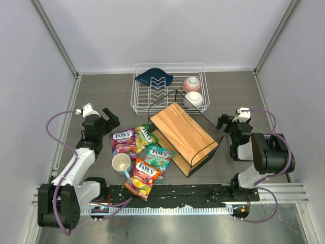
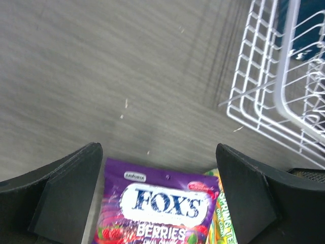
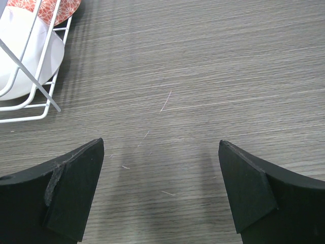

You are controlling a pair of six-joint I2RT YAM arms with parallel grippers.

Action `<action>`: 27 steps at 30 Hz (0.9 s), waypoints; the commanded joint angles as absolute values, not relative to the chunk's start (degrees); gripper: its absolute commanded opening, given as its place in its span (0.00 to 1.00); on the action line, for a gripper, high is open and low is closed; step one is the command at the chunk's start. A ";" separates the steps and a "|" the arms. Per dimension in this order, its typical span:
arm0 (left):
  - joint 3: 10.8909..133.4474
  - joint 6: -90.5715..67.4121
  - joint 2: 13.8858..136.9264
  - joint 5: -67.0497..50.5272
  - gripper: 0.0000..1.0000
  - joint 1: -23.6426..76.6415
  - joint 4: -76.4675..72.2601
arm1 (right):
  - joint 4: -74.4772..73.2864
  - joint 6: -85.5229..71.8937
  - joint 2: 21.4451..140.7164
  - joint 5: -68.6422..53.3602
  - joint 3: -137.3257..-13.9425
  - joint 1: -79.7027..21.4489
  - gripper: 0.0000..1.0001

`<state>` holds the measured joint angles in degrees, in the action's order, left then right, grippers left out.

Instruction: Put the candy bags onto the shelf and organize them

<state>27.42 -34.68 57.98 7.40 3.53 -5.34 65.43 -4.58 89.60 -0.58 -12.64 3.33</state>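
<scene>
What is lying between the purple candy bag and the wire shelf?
The green candy bag, next to the purple candy bag and near the shelf; the top view shows it.

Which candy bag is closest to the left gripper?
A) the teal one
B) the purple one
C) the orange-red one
B: the purple bag lies right next to the open left gripper, and in the left wrist view it shows between the fingers.
</scene>
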 commanded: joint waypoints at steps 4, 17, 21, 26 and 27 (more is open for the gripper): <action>26.90 -41.57 56.78 7.82 1.00 3.60 8.51 | 67.76 -3.52 88.24 -0.44 -13.71 2.99 1.00; 22.77 -47.63 51.59 6.86 1.00 3.60 13.10 | 67.76 -3.51 88.07 -0.44 -13.71 2.99 1.00; 23.46 -49.48 53.43 7.55 1.00 3.60 12.66 | 67.76 -3.52 88.24 -0.44 -13.71 2.99 1.00; 22.77 -52.55 55.54 5.89 1.00 3.60 10.20 | 67.76 -3.52 88.15 -0.44 -13.71 2.99 1.00; 22.24 -52.91 55.63 5.80 1.00 3.60 9.15 | 67.76 -3.52 88.24 -0.44 -13.71 2.99 1.00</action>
